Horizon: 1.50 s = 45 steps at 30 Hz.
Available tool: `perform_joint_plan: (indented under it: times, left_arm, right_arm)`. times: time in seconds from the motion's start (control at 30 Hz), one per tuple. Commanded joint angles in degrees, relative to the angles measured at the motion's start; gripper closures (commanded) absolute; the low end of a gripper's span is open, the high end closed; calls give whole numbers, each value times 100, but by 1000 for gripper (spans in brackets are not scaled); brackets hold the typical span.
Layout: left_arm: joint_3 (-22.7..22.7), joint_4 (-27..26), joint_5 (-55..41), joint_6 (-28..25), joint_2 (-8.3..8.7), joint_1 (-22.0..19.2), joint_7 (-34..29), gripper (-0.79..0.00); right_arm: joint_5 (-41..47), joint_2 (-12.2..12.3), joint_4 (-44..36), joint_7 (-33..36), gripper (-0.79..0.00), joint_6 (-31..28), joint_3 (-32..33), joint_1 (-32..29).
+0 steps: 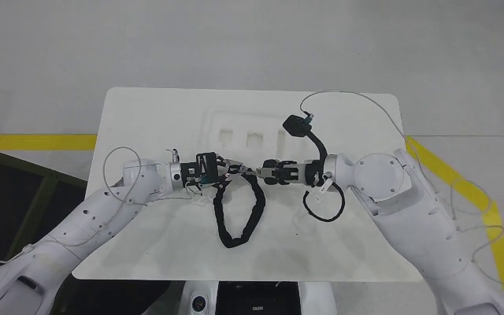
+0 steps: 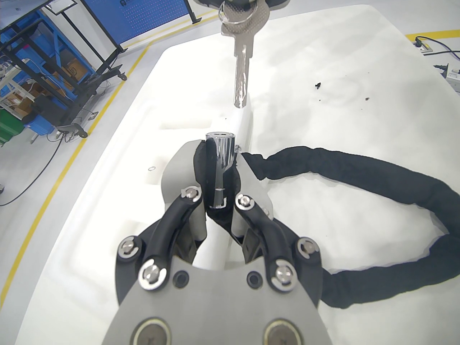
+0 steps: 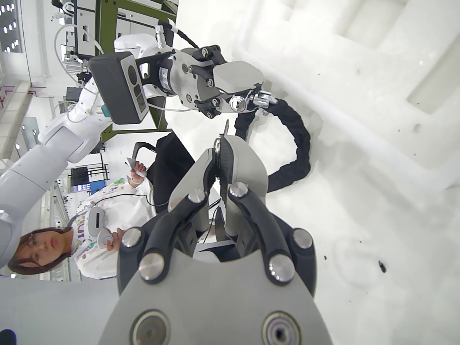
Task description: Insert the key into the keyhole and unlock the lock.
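Chrome lock cylinder [image 2: 220,166] sits clamped in my left jaws, which are closed on its barrel. Its end face, with the keyhole [image 2: 221,133], sticks out just past the jaw tips and faces the right jaws. Those are closed on the bow of the key [image 2: 240,73], and the blade projects straight out from them toward the cylinder. I see the blade tip near the keyhole but apart from it, with bare white showing in the gap; the key is not in the slot. A split ring [image 2: 233,14] and a second key [image 2: 261,15] sit at the bow, right at the tips of the right jaws.

From above, the two sets of jaws face each other nose to nose over the middle of the table [image 1: 150,244], with key and cylinder between them. The black fabric-sleeved chain [image 1: 236,224] leaves the cylinder beside the left jaws and droops in a loop onto the table on the robot's side of both sets of jaws. Beyond the jaws, on the far side, lies a white foam tray [image 1: 228,134] with rectangular recesses. A few dark specks [image 2: 317,84] dot the table off to one side of the right jaws.
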Motion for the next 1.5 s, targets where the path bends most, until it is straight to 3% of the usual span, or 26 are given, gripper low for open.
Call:
perform_joint_plan:
  times: [0.0,1.47]
  left_arm:
    - [0,0,0,0,0,0,0,0]
    - [0,0,0,0,0,0,0,0]
  right_arm:
    - [60,-9,42,-9,0,81,-12,24]
    - [-60,-172,356,-263,0,632,-437,420]
